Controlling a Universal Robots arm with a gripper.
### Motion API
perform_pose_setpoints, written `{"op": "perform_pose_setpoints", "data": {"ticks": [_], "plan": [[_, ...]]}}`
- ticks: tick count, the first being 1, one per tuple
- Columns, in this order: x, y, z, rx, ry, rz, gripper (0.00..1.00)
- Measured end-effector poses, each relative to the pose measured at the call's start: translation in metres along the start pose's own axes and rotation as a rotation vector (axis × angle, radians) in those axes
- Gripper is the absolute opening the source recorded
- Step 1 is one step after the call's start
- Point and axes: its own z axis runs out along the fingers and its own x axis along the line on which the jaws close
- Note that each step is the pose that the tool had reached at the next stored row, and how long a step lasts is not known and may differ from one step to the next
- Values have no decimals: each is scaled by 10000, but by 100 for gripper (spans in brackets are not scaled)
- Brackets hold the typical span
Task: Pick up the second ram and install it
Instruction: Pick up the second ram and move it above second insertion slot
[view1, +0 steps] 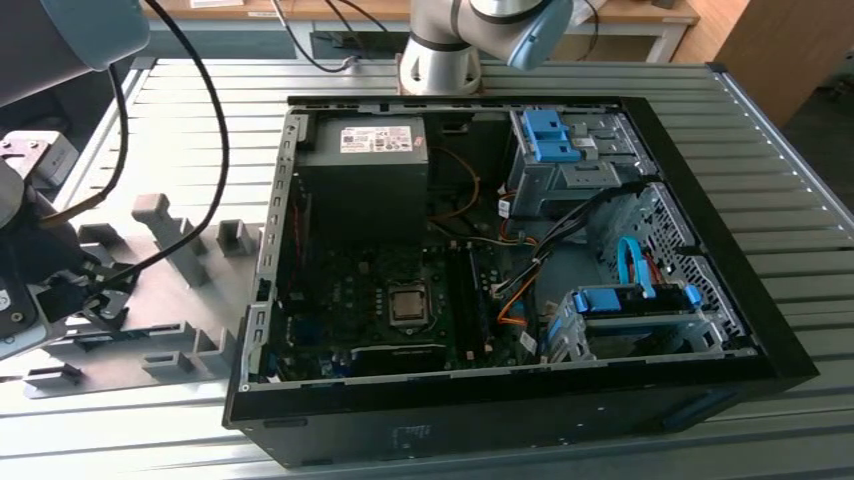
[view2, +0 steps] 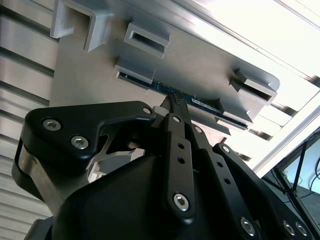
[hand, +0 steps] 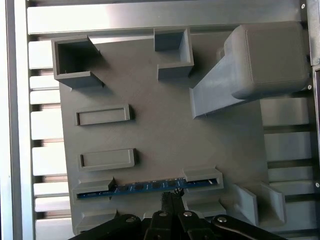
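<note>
At the exterior view's left, locate the grey holder plate (view1: 134, 290). It lies flat on the slatted metal table (view1: 747, 150), and several upright blocks rise from it.

In both wrist views, the second ram (hand: 145, 187) stands on its long edge on this plate. Each end is seated in a slotted holder block (hand: 92, 189). Its blue board shows a row of dark chips. The gripper (hand: 170, 196) sits at the middle portion of the ram, with its tip right against the board's edge. In the second wrist view, the tip overlaps the blue strip of the board. The jaws are together, but you cannot tell from these views whether they are clamped on the board.

Moving toward the exterior view's right, note the open computer case (view1: 284, 180) just beside the plate. The arm's base (view1: 441, 65) stands behind the case. Inside the case:
- The power supply (view1: 363, 160) sits at the far end.
- The CPU socket (view1: 404, 303) lies on the motherboard.
- Blue drive brackets (view1: 550, 135) occupy the bays at the right.
</note>
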Motion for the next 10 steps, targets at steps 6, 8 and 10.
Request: {"op": "perform_pose_setpoints", "data": {"ticks": [6, 8, 10], "plan": [[0, 0, 0, 0, 0, -7, 10], [0, 0, 0, 2, 2, -61, 10], [0, 0, 0, -1, 8, -211, 10]]}}
